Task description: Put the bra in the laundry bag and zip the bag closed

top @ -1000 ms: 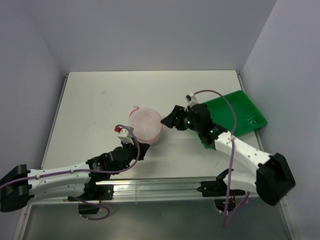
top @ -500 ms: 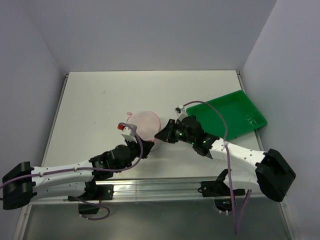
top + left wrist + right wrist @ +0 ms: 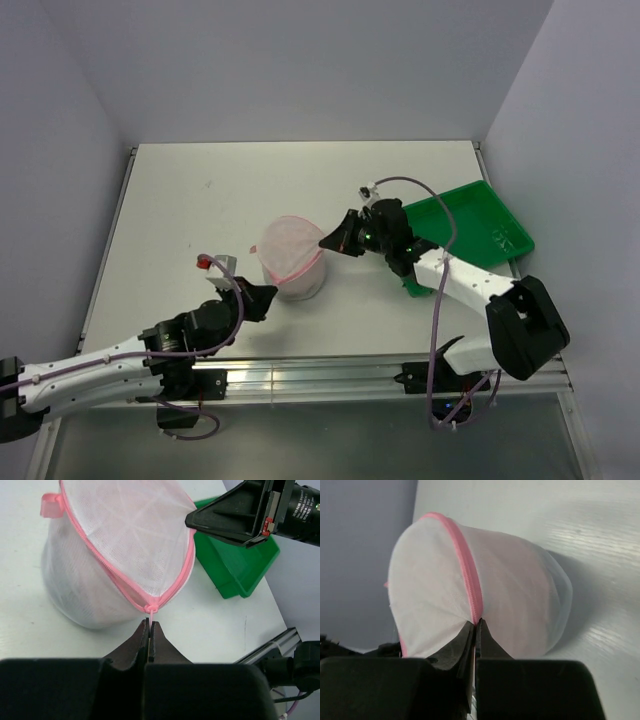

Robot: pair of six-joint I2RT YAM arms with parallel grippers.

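Observation:
The laundry bag, a round white mesh pouch with a pink zipper rim, stands mid-table between both arms. The bra shows only as a pale pink tint through the mesh. My left gripper is at the bag's near side, shut on the small pink zipper pull where the two zipper lines meet. My right gripper is at the bag's right side, shut on the pink zipper rim. In the left wrist view the bag takes up the upper left of the frame and the right gripper touches its far edge.
A green plastic tray lies at the right, partly under my right arm. The table ends in a metal rail along the near edge. A pink hanging loop sticks out of the bag's left side.
My right gripper went from open to shut on the bag's rim. My left arm drew back toward the near left with the zipper pull. The bag now stands taller.

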